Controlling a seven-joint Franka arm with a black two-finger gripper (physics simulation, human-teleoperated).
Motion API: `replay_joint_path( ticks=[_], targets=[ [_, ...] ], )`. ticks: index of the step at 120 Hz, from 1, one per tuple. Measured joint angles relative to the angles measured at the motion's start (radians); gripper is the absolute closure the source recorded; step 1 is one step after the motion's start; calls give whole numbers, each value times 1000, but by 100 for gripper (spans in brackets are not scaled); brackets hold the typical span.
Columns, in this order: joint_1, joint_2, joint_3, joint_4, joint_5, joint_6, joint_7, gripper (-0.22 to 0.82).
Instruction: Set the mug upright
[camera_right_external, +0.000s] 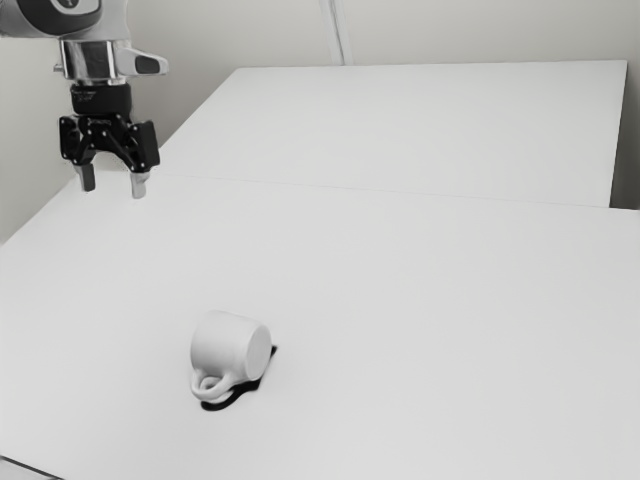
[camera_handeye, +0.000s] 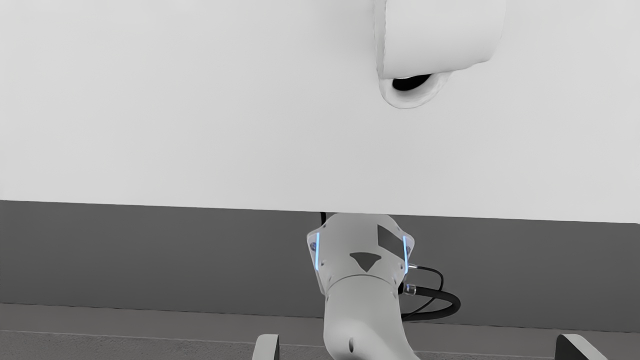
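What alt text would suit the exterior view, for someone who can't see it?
A white mug lies on its side on a white table, handle toward the viewer. At upper left hangs a robot arm, its black gripper open, empty and apart from the mug.

The place looks most like a plain robotics lab or test room, though the exact kind cannot be told for certain. A jointed, pale grey robot arm with blue light strips and a thick black cable stands by the edge of a broad, smooth white surface. Around it are pale, flat walls, one crossed by a narrow upright seam, and a speckled grey floor.
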Motion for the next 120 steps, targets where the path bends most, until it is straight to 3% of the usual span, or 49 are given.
replay_joint_path(
  ticks=[21, 32, 42, 55, 72, 96, 120],
  targets=[
    [-4, 10, -4, 1, 10, 176, -14, 0],
    [-19, -5, 19, -97, -15, 255, -30, 0],
    [-44, -48, 103, -270, -98, 348, -26, 0],
    [17, -65, 246, -516, -290, 505, 20, 0],
    [27, -43, 325, -710, -620, 669, 143, 0],
    [13, -45, 362, -863, -867, 723, 398, 0],
    [19, -50, 433, -939, -950, 738, 614, 0]
  ],
)
